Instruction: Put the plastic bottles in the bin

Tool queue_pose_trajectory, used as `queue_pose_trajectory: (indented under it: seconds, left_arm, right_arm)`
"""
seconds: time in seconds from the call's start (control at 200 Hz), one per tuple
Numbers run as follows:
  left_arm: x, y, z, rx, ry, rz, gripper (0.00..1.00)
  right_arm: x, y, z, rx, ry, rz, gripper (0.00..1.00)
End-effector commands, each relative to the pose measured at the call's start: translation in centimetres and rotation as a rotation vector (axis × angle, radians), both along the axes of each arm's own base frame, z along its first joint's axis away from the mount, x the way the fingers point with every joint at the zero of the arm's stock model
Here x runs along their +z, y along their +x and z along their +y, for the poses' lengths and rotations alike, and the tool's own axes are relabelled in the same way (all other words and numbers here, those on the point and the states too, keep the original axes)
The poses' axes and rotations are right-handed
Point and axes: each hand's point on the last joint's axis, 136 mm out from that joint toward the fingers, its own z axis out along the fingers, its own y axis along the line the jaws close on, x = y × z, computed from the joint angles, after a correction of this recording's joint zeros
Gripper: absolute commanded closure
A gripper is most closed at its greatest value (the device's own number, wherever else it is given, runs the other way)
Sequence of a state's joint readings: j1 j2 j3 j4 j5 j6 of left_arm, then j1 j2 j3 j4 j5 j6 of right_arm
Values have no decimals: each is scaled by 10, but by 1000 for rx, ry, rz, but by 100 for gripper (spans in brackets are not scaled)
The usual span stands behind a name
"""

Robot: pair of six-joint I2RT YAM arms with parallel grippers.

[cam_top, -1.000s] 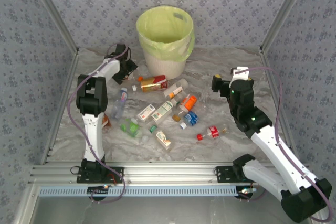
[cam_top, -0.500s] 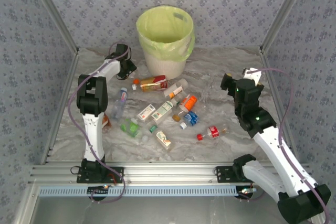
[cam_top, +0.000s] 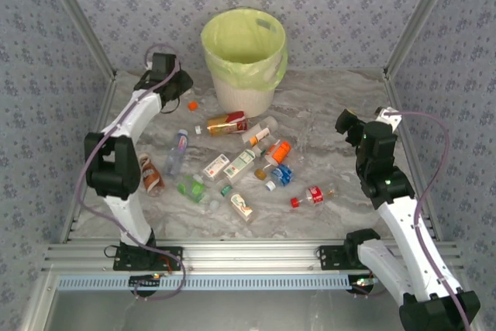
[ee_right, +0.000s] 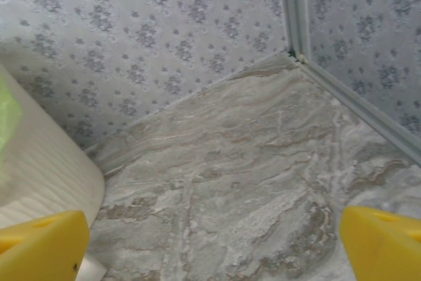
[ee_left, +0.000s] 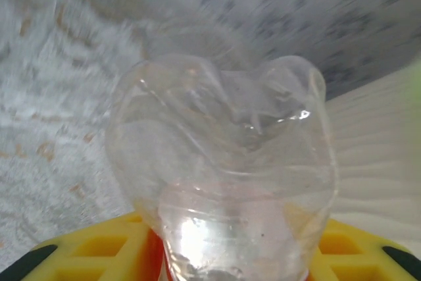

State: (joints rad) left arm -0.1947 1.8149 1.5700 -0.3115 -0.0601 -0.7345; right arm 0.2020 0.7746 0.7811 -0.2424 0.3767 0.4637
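plastic bottles (cam_top: 240, 162) lie scattered on their sides over the middle of the marble table (cam_top: 325, 98), at 6 o'clock from the bin (cam_top: 243, 60), which stands upright against the far wall at 12 o'clock. among them, an orange-labelled bottle (cam_top: 227, 122) lies nearest the bin, its long axis running 3 to 9 with the white cap toward 9. a blue-tinted bottle (cam_top: 177, 150) lies with its axis close to 12 to 6. a red-capped bottle (cam_top: 312, 195) rests at about 4 o'clock of the heap, cap pointing to 8.

one clear bottle (ee_left: 223, 162) is off the heap: the left gripper (cam_top: 177, 89), at 9 o'clock of the bin and just beside it, has its yellow fingers (ee_left: 85, 255) closed on either side of it. in the left wrist view the bottle's long axis runs straight away from the fingers, its lobed base pointing outward toward the wall and the bin's white side. a red-orange patch shows low down by the fingers; whether it is a cap or a label i cannot tell.

the right gripper (cam_top: 346, 123) is at 3 o'clock, well apart from the bottles, fingers spread wide with nothing between them.
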Motion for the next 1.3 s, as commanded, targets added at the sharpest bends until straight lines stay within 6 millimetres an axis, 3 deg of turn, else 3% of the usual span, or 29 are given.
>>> queue_pose_trajectory:
  seconds: [0.0,0.28,0.395,0.475,0.69,0.86,1.059,1.294]
  left_arm:
    - [70,-3,-13,-34,5,-219,68]
    - [212,-21,-42,-80,23,-620,68]
    - [248,-17,-63,-149,0,-724,67]
    - [259,-10,-87,-246,-32,-736,67]
    - [252,1,-156,-466,-3,-699,66]
    - [232,18,-187,-542,49,-593,65]
    - [194,42,-196,-523,71,-485,63]
    - [145,50,-194,-495,80,-338,59]
  right_arm:
    - [11,3,11,62,29,-42,0]
    - [12,-1,5,25,40,-48,0]
    - [10,-2,6,30,44,-39,0]
    - [11,-2,7,37,47,-43,0]
    - [13,-3,6,41,36,-38,0]
    - [12,-3,7,49,29,-25,0]
    - [11,-5,7,52,24,-12,0]
    - [14,-7,5,44,8,-4,0]
